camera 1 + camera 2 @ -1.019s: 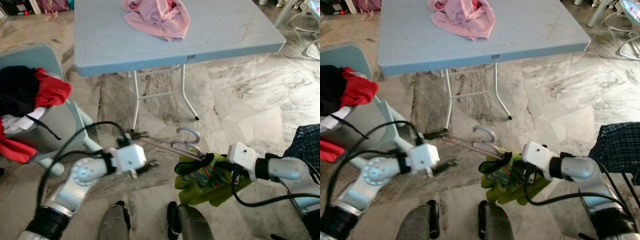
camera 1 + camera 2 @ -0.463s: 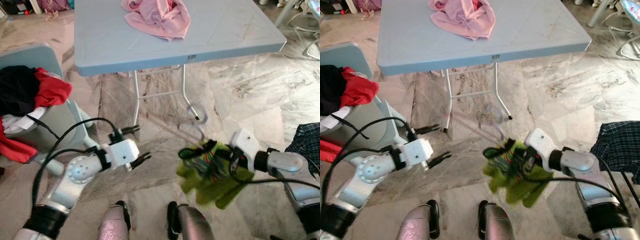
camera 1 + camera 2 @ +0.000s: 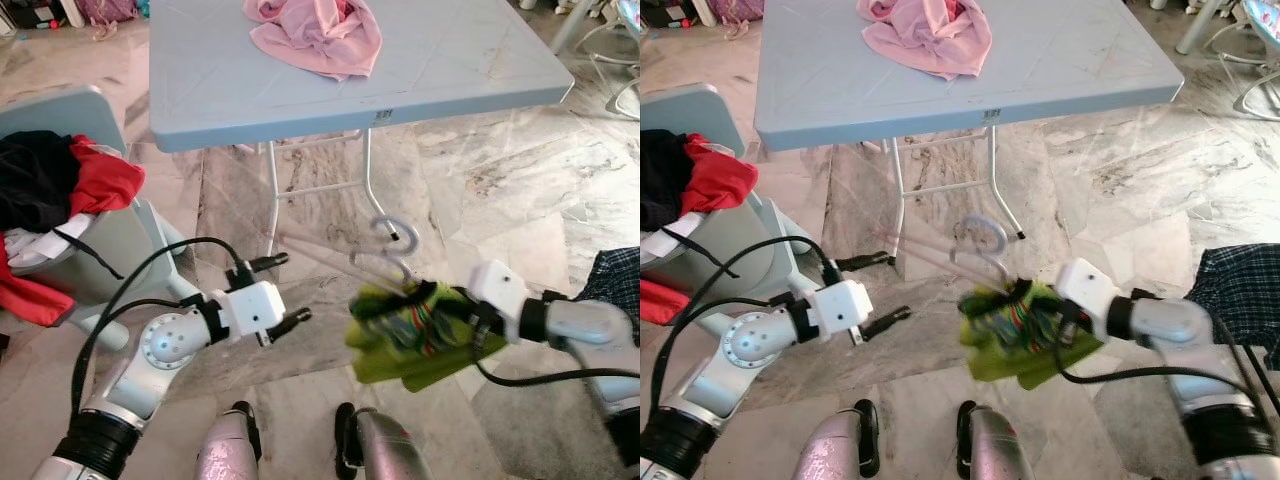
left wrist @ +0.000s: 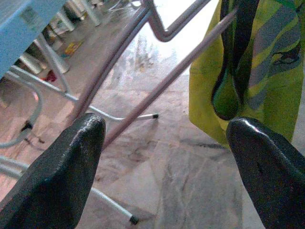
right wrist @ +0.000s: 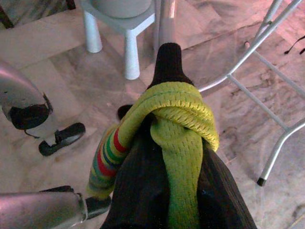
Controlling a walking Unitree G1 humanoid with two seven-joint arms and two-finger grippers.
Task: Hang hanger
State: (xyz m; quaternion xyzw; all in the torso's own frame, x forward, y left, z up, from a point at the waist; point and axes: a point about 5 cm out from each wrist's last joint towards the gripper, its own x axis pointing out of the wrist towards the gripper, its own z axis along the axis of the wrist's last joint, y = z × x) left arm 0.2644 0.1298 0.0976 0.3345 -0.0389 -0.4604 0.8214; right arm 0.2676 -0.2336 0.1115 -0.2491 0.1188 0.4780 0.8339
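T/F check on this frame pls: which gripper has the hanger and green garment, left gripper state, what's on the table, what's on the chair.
1. The right gripper holds the green garment with the hanger. True.
2. The left gripper is shut on the hanger. False: its fingers are spread open, and the hanger rods pass beyond them, ungripped, in the left wrist view.
3. A pink cloth lies on the blue table. True.
4. The green garment lies on the floor. False: it hangs in the air from the right gripper.
5. The grey chair on the robot's left carries red and black clothes. True.
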